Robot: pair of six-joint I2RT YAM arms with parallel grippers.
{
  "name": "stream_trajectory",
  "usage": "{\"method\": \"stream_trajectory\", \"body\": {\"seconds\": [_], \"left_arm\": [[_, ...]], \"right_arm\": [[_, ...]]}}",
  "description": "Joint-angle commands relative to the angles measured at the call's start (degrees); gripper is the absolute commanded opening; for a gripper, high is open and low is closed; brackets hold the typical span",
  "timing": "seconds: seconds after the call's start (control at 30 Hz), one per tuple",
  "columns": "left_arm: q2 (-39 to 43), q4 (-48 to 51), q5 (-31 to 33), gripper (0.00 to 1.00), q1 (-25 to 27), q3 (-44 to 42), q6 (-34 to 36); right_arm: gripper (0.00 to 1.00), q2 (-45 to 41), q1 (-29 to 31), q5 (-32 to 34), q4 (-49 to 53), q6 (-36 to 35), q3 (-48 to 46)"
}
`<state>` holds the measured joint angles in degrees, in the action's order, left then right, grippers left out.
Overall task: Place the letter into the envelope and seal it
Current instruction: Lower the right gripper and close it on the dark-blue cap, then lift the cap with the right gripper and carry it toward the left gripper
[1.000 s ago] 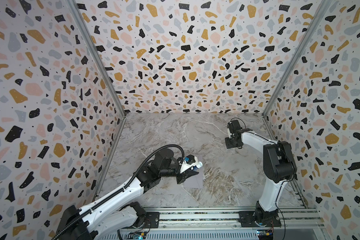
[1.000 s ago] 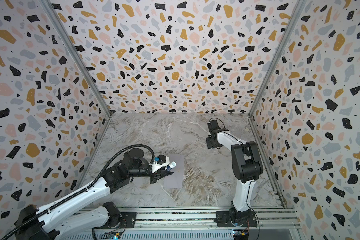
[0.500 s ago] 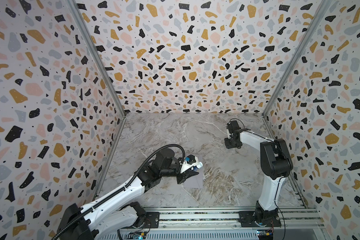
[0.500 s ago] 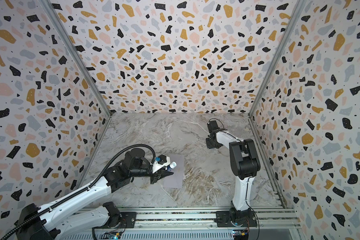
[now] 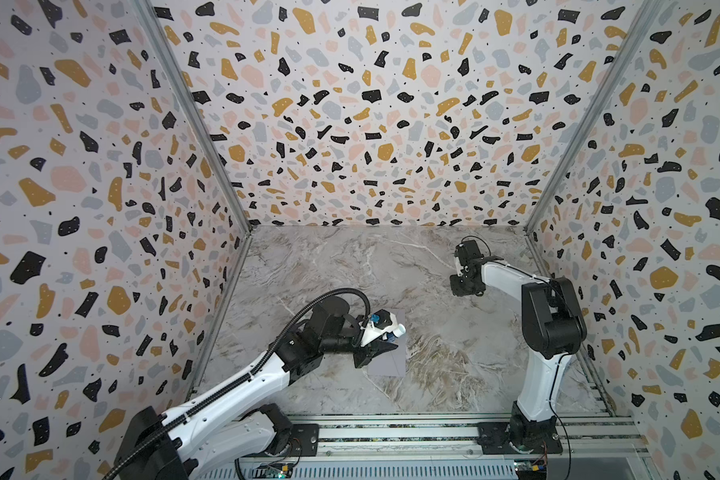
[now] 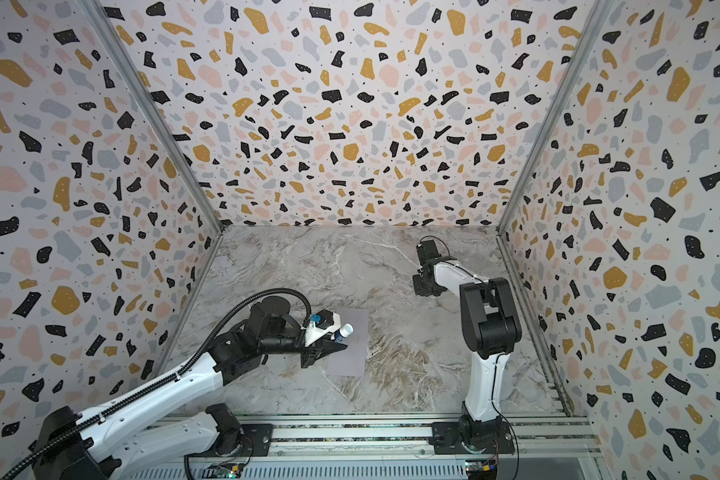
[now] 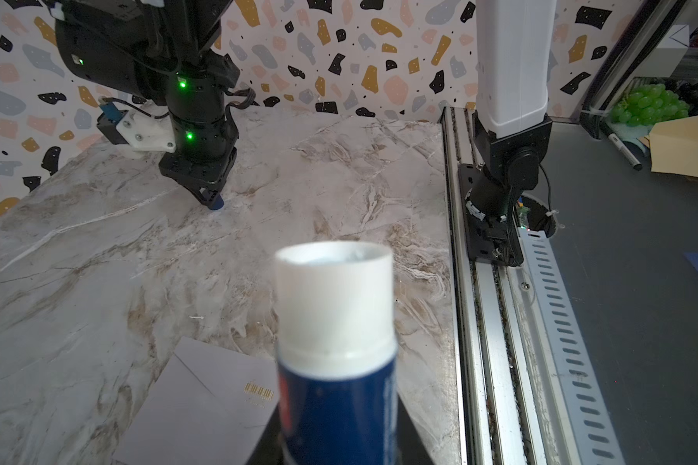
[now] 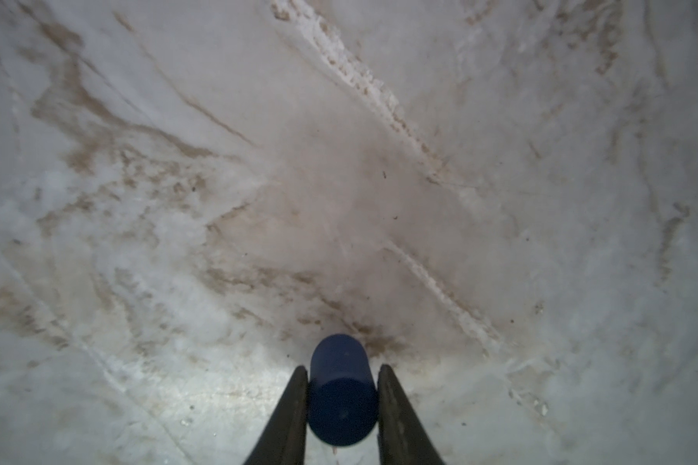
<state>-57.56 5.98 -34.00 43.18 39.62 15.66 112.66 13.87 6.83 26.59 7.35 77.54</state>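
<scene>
The pale grey-lavender envelope [image 5: 389, 362] [image 6: 350, 353] lies flat near the front middle of the marble table, its pointed flap and small gold mark [image 7: 258, 391] facing up. The letter is out of view. My left gripper [image 5: 381, 347] [image 6: 329, 344] [image 7: 335, 441] hovers over the envelope's left edge, shut on an uncapped glue stick [image 7: 335, 322] with a blue body and white top. My right gripper [image 5: 464, 287] [image 6: 425, 289] [image 8: 342, 386] is down on the table at the back right. Its fingers press both sides of a small dark blue cap [image 8: 341, 398] [image 7: 217, 205].
Terrazzo-patterned walls [image 5: 100, 208] close in the table on three sides. A metal rail [image 5: 391, 432] carrying both arm bases runs along the front edge. In the left wrist view, green grapes [image 7: 649, 102] and cardboard lie beyond the rail.
The right gripper's jaws have closed in onto the blue cap, and the right arm's elbow has shifted slightly left. The left arm and glue stick have not moved.
</scene>
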Motion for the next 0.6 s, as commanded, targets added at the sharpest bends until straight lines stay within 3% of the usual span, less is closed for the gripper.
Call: {"method": "stream_trajectory", "body": {"seconds": [0.0,0.33,0.57], "left_arm": [[-0.01,-1.14,-0.72,0.06,-0.22,0.21,0.44],[-0.21,-1.06,-0.60,0.06,-0.24,0.12,0.48],[-0.19,-1.01,-0.54,0.06,-0.27,0.11,0.47]], "right_arm": [[0.27,0.33,-0.24,-0.50,0.74,-0.15,2.04],[0.24,-1.31,-0.25,-1.13,1.36,-0.50,2.22],[0.19,-9.18,-0.16,-5.13,2.62,0.03,1.97]]}}
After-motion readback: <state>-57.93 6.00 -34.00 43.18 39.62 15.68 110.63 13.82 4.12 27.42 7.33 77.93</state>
